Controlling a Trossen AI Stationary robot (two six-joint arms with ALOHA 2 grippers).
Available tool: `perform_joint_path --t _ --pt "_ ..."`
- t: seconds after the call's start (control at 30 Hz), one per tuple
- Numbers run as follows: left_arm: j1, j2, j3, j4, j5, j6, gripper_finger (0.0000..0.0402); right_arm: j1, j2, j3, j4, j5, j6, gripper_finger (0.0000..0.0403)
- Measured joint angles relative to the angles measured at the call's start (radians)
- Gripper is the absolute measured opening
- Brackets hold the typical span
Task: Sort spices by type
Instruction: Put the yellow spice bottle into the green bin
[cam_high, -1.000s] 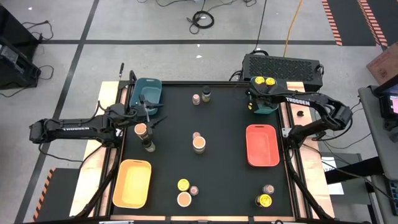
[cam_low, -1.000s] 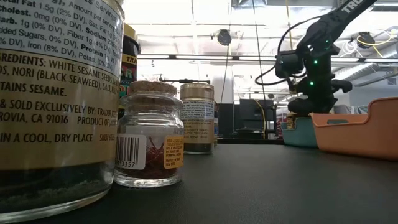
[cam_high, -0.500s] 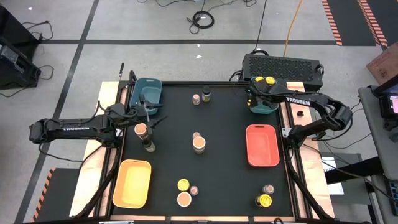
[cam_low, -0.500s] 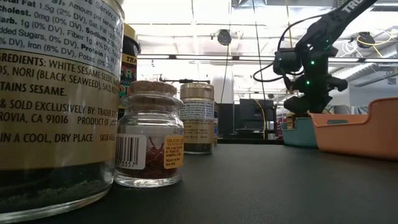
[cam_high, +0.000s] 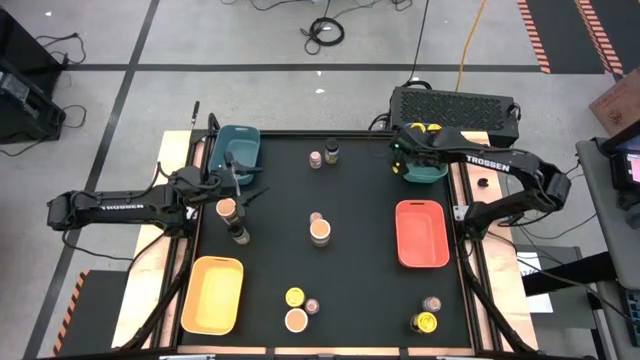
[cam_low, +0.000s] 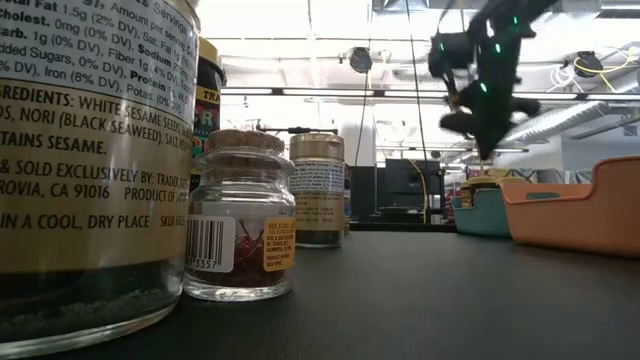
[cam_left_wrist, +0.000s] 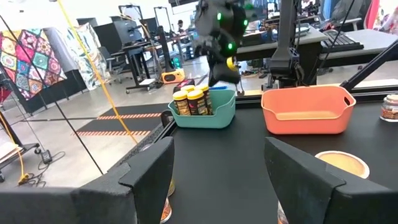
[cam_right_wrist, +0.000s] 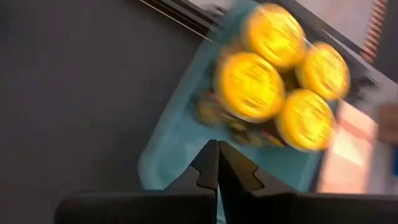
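Note:
In the right wrist view, several yellow-lidded jars stand bunched upright in the light teal tray. My right gripper hangs shut and empty above that tray's edge. It shows near the table's far right corner in the high view and well above the tray in the low view. My left gripper is open and level. It waits at the table's left, just beyond a tan-lidded jar and a dark-lidded jar. The other jars stand upright across the black mat.
There is a dark teal tray at far left, a yellow tray at near left and an orange tray at right. Jars stand in small groups: far middle, centre, near middle and near right. A large sesame jar stands close to the low camera.
My right gripper has risen from inside the light teal tray to well above it, shifting slightly toward the table's left. The yellow-lidded jars stay in the tray.

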Motion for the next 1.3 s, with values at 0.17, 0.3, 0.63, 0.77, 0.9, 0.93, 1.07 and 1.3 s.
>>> perform_joint_path --t 0.17,0.3,0.63,0.77,0.9,0.93,1.07,1.3 --pt "0.0 0.0 0.0 0.0 0.074 0.0 0.0251 0.162 0.0 0.119 0.036 -0.113 -0.053 0.0" --pt "0.0 0.0 0.0 0.0 0.121 0.0 0.0251 0.305 0.0 0.193 0.077 -0.201 -0.064 0.0" --pt "0.0 0.0 0.0 -0.018 0.125 0.001 0.0251 0.642 0.0 0.266 0.089 -0.542 0.284 0.0" --pt "0.0 0.0 0.0 -0.025 0.125 0.0 0.0251 0.773 0.004 0.266 0.092 -0.634 0.602 0.0" --pt "0.0 0.0 0.0 -0.026 0.126 0.001 0.0251 0.891 0.007 0.266 0.104 -0.699 0.941 0.0" --pt "0.0 0.0 0.0 -0.024 0.126 0.002 0.0251 0.918 0.008 0.266 0.113 -0.705 1.021 0.0" --pt "0.0 0.0 0.0 -0.002 0.126 0.024 0.0251 1.014 0.013 0.266 0.109 -0.721 1.261 0.0" --pt "0.0 0.0 0.0 0.024 0.128 0.027 0.0251 1.142 0.029 0.265 0.091 -0.724 1.476 0.0"
